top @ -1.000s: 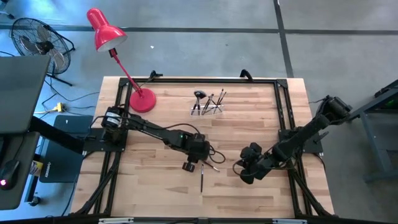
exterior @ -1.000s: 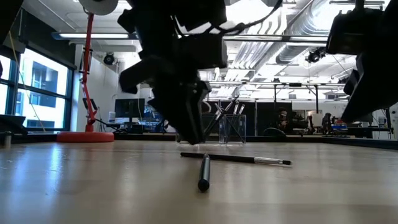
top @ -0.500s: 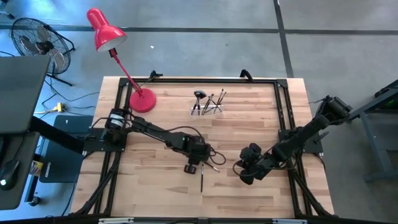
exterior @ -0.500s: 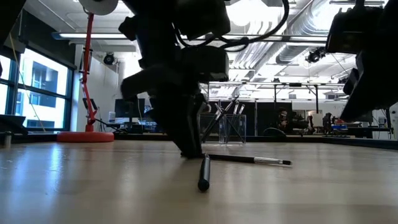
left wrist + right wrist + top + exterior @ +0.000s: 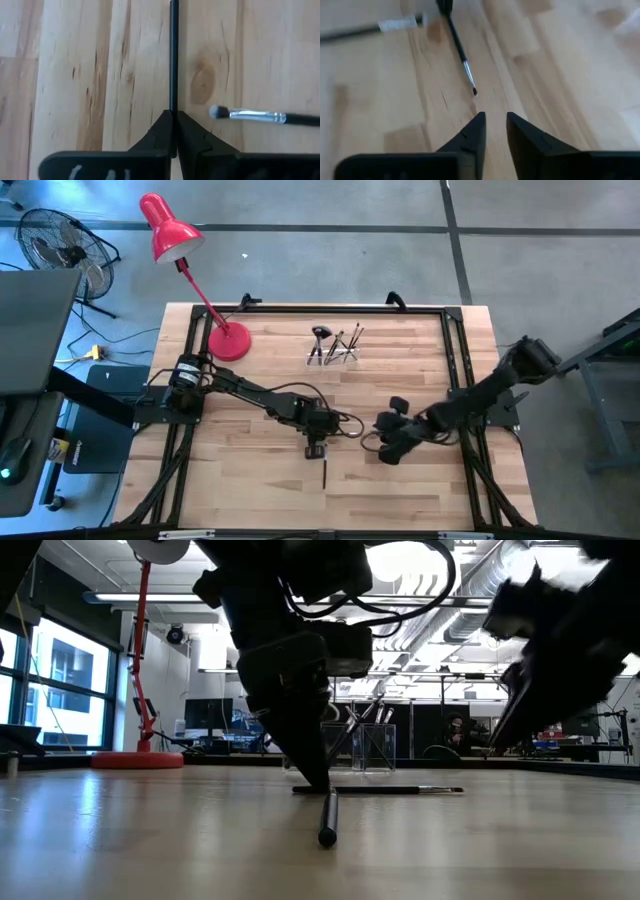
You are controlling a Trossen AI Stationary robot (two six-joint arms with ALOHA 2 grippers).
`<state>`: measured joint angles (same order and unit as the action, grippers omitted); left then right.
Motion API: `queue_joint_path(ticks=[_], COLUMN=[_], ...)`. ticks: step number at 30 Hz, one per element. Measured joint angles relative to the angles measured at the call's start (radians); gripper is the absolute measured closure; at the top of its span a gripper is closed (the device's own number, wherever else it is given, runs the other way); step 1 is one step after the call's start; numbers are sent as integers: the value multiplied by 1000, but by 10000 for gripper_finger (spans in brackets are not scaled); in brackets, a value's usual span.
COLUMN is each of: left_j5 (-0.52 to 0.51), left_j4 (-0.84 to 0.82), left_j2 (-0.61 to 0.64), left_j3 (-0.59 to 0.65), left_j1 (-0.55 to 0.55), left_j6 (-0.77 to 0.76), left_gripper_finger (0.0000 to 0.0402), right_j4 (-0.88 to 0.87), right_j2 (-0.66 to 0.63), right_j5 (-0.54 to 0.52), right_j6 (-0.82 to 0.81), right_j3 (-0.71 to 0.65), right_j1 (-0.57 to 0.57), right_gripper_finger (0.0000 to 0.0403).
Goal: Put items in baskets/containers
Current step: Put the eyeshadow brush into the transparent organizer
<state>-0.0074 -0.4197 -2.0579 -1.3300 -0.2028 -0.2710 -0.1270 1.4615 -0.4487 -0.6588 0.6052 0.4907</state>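
Wooden table (image 5: 250,390) under a workshop ceiling. Several brushes already standing in clear holder (image 5: 333,352) at far middle. Left gripper (image 5: 316,450) clenched on black brush (image 5: 173,60) near centre; second brush (image 5: 260,116) lying beside. Right gripper (image 5: 492,131) slightly parted, empty. Two left.

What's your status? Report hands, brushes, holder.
Left hand shut on black brush, at table level. Right hand open, empty, near thin brush. Clear holder at far side, brushes inside. Nothing blocking.
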Motion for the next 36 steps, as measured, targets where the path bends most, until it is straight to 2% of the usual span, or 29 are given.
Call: queue_joint_path(ticks=[3, 6, 10, 15, 20, 26, 36], left_j5=[-3, -7, -3, -3, -3, -3, -44], left_j4=[20, 29, 33, 33, 34, 54, 63], left_j2=[-1, -2, -2, -2, -2, -3, 14], left_j3=[1, 1, 0, 1, 1, 2, 1], left_j1=[0, 0, 0, 0, 0, 0, -1], left_j6=[0, 0, -22, -29, -24, -22, -22], left_gripper_finger=[393, 396, 398, 398, 398, 388, 318], right_j4=[91, 184, 194, 194, 169, 148, 132], right_j2=[70, 131, 176, 215, 244, 248, 204], right_j5=[123, 198, 208, 213, 221, 226, 186], right_j6=[120, 206, 259, 323, 329, 331, 382], right_j3=[0, 1, 27, 47, 53, 53, 48], right_j1=[-59, -97, -121, -132, -137, -137, -136], right_gripper_finger=[294, 267, 243, 238, 278, 386, 397])
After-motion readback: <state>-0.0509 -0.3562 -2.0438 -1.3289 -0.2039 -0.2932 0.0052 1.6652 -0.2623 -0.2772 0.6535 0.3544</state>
